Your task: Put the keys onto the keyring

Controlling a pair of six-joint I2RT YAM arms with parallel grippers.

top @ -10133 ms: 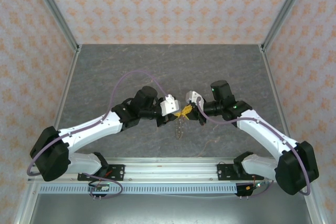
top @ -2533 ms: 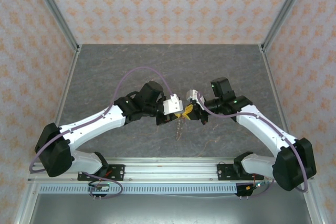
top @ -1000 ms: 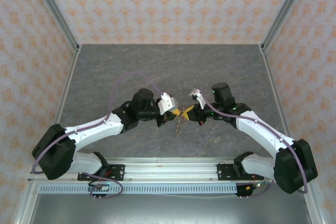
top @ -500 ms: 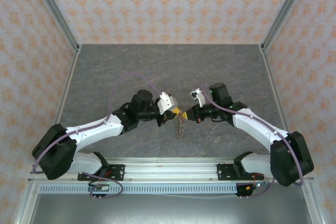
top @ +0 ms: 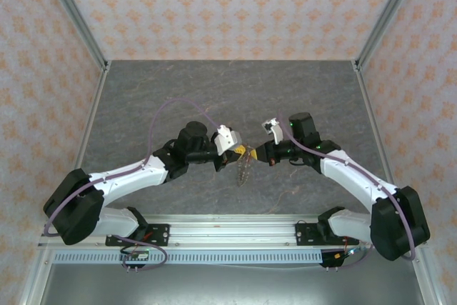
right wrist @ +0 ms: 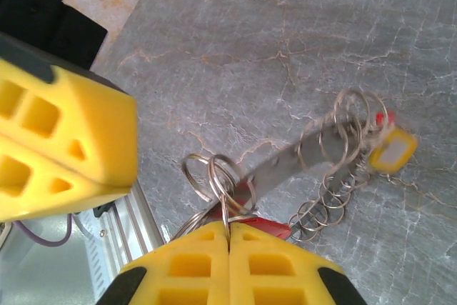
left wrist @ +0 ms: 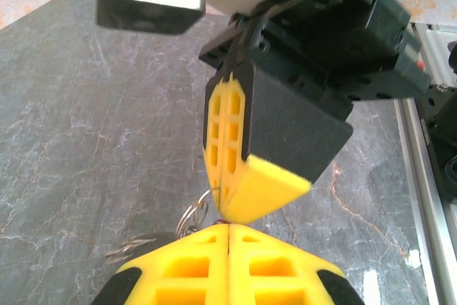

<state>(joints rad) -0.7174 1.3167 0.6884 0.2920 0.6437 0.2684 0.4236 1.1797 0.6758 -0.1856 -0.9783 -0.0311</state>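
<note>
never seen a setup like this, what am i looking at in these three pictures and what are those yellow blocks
These are two robot arms, the left arm and the right arm, bolted at the near edge of a grey, stone-patterned table. The wide picture comes from a fixed camera above and behind them. The other two come from a small camera on each wrist, looking along that arm's own pincer. The yellow blocks at the bottom of each are that pincer's two fingers.

The right pincer is shut on the keyring, a bunch of thin wire rings that trails away to a yellow-headed key. I cannot tell whether the far end rests on the table.

The left pincer is shut too, tip to tip with the other one. I cannot tell whether it holds anything.
</note>
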